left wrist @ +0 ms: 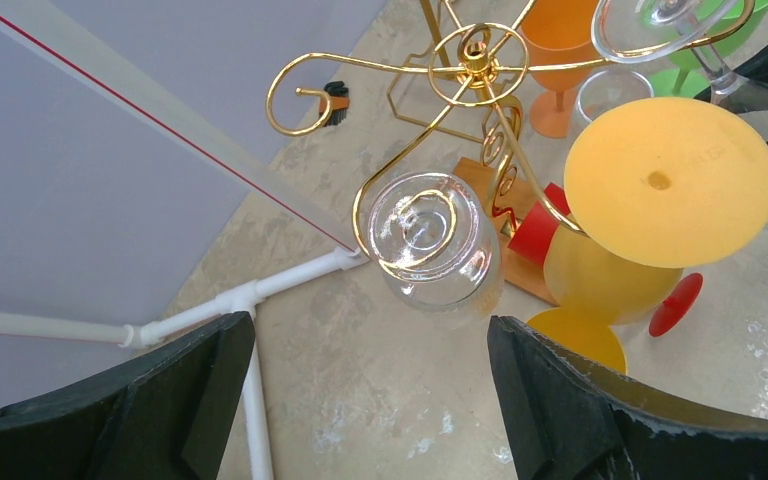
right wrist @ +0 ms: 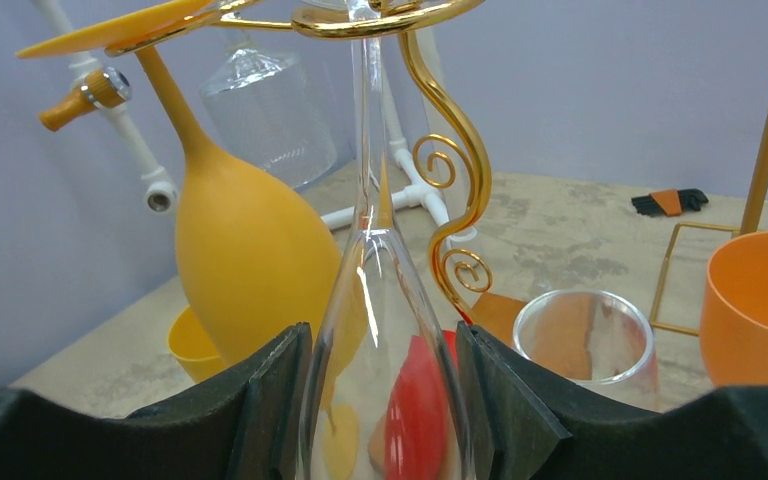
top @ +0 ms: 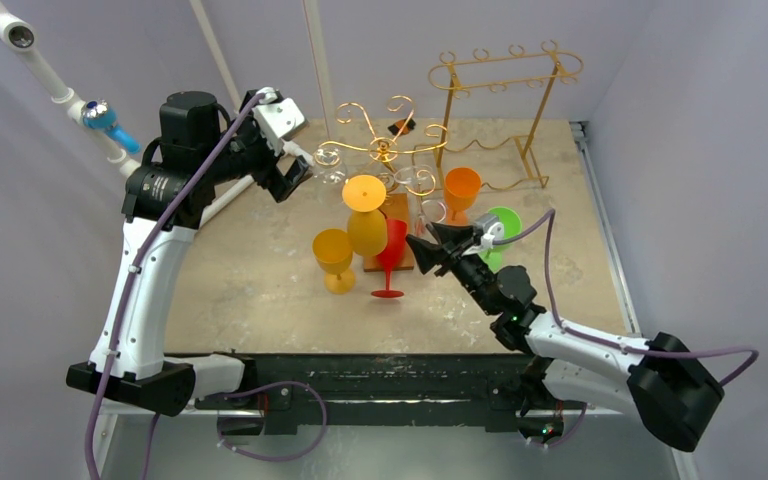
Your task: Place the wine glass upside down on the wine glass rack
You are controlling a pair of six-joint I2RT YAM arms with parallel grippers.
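Hanging the clear wine glass on the gold rack
Right gripper clasps the inverted bowl, stem rising straight up from the jaws to a rack hook; left gripper, jaws spread and empty, hovers above another hung glass.

Rack gleams glossy gold metal; yellow goblet seems matt plastic

Yellow glass (inverted) on scrolled rack

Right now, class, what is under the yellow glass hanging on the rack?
Below the hanging glass show an upright yellow glass, a red glass and the rack's wooden base. Its bowl hides the table right beneath.
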